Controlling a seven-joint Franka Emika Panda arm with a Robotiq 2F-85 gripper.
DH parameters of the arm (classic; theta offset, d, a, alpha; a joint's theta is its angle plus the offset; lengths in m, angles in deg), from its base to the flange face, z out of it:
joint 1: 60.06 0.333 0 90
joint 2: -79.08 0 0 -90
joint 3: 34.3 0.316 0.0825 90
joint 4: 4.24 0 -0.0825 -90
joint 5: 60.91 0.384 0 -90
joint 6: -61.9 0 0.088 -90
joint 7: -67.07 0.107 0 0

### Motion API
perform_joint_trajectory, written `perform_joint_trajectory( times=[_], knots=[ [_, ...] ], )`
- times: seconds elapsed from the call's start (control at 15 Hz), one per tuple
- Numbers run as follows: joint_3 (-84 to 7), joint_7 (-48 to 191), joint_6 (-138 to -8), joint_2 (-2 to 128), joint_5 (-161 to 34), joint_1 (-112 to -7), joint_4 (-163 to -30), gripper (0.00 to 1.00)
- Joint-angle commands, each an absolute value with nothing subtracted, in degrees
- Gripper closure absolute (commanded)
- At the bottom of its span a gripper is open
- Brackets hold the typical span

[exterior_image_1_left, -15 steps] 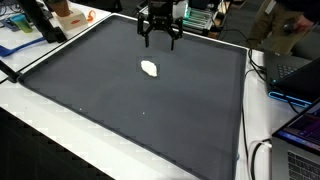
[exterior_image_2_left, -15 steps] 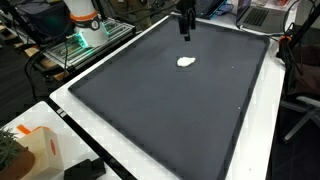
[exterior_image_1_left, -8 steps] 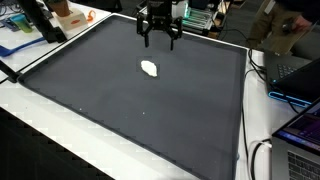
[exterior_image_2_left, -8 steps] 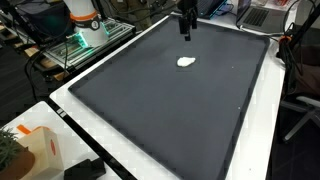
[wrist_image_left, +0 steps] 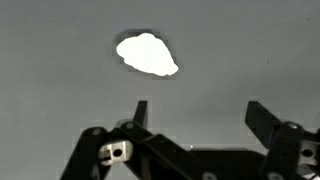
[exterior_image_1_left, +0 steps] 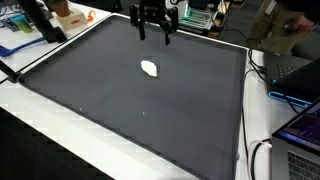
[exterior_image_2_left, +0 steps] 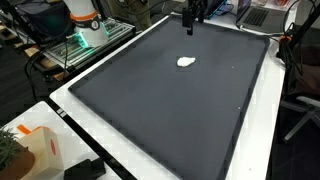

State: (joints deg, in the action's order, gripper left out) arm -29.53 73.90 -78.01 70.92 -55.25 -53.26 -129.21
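Observation:
A small white lump lies on the dark mat, towards its far end. My gripper hangs in the air above the mat's far edge, beyond the lump and apart from it. In the wrist view the lump shows at the top, ahead of the gripper. Its two black fingers stand wide apart, open, with only bare mat between them.
A white table border frames the mat. An orange object and clutter sit at one far corner, a laptop and cables at one side. A white and orange robot base and an orange-marked box flank the table.
The gripper has lifted and shifted a little sideways near the mat's far edge. The white lump has not moved. The jaws stay open.

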Motion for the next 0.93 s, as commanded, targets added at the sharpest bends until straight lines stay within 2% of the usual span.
perform_joint_trajectory(
  times=[0.0, 0.2, 0.27, 0.53, 0.87],
  knots=[
    [-30.1, 78.1, -69.6, 66.5, -56.4, -53.6, -122.4, 0.00],
    [-30.2, 78.3, -64.1, 64.0, -54.7, -54.0, -118.8, 0.00],
    [-30.0, 77.4, -67.1, 66.4, -55.3, -53.7, -121.6, 0.00],
    [-30.2, 77.5, -65.8, 64.2, -55.2, -53.9, -119.5, 0.00],
    [-31.4, 84.2, -60.6, 61.0, -56.4, -53.4, -113.9, 0.00]
  ],
)
